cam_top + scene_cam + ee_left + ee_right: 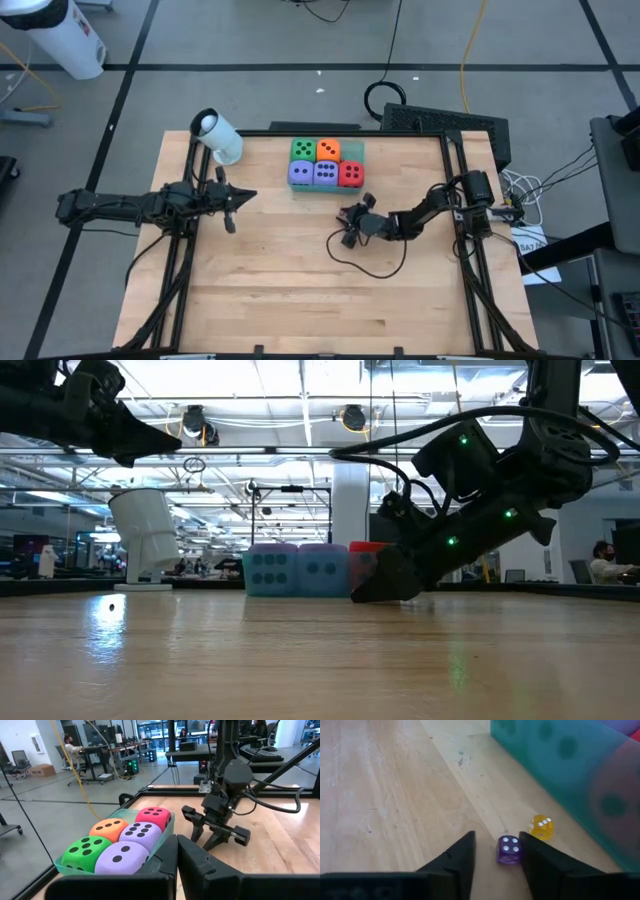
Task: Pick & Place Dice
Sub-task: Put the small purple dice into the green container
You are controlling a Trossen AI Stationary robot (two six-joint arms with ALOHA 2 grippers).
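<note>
The right tool hides most of the red die at table height.

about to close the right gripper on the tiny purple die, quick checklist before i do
1. Right gripper open: ok.
2. Small purple die between its fingers: ok, though it sits nearer one finger.
3. Small yellow die out of the grip: ok, it lies outside the fingers but close to one, so it may get nudged.
4. Fingertips down at the table: ok, judging by the low view.
5. Green tray clear of the fingers: ok, its wall stands beyond both small dice.
6. Left gripper out of the way: ok, shut, at the table's left side.
</note>
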